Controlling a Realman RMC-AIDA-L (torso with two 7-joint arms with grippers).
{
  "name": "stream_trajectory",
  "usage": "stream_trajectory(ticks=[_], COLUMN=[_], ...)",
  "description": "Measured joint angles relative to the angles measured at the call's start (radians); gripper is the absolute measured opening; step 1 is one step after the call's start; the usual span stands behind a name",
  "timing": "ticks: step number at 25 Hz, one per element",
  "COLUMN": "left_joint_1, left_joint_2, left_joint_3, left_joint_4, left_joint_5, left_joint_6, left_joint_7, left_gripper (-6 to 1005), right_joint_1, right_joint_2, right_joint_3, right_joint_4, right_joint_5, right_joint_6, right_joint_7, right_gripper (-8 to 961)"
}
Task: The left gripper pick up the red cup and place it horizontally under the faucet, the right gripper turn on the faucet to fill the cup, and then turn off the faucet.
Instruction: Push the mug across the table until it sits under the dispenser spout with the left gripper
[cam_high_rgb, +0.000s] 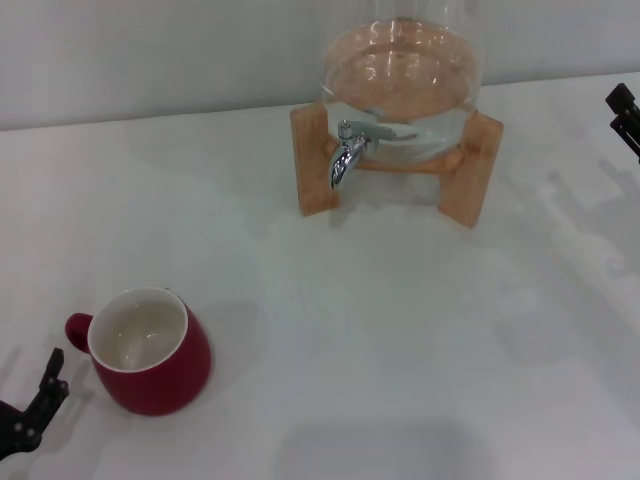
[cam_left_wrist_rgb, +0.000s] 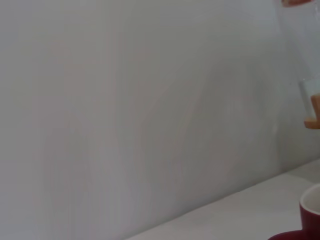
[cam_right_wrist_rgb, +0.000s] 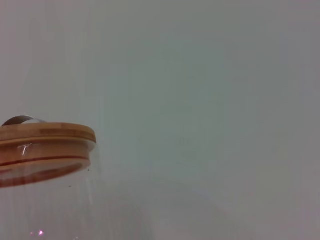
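Observation:
The red cup (cam_high_rgb: 150, 351) stands upright on the white table at the near left, its cream inside facing up and its small handle pointing left. My left gripper (cam_high_rgb: 33, 408) is low at the near-left corner, just left of the cup and apart from it. A corner of the cup (cam_left_wrist_rgb: 311, 219) shows in the left wrist view. The chrome faucet (cam_high_rgb: 349, 152) sticks out of the glass jar (cam_high_rgb: 402, 75) at the back, spout down, nothing under it. My right gripper (cam_high_rgb: 625, 113) shows only partly at the right edge, well right of the jar.
The jar holds water and rests on a wooden stand (cam_high_rgb: 312, 158) whose legs flank the faucet. The right wrist view shows the jar's wooden lid (cam_right_wrist_rgb: 45, 141) against the grey wall. Open white tabletop (cam_high_rgb: 400, 330) lies between cup and stand.

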Motion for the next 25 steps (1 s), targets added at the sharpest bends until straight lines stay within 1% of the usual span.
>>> stream_trajectory(ticks=[12, 25], left_joint_1=[-0.003, -0.028], left_joint_2=[0.003, 0.002], left_joint_3=[0.0, -0.004], left_joint_4=[-0.001, -0.031], left_joint_5=[0.008, 0.006], left_joint_6=[-0.003, -0.031], left_joint_7=[0.0, 0.0], left_gripper=[863, 863], right_joint_1=[0.0, 0.0], right_joint_2=[-0.001, -0.002], right_joint_3=[0.0, 0.0], right_joint_4=[-0.001, -0.001], right_joint_5=[0.001, 0.0], right_joint_6=[0.0, 0.0], right_joint_7=[0.0, 0.0], right_gripper=[829, 829])
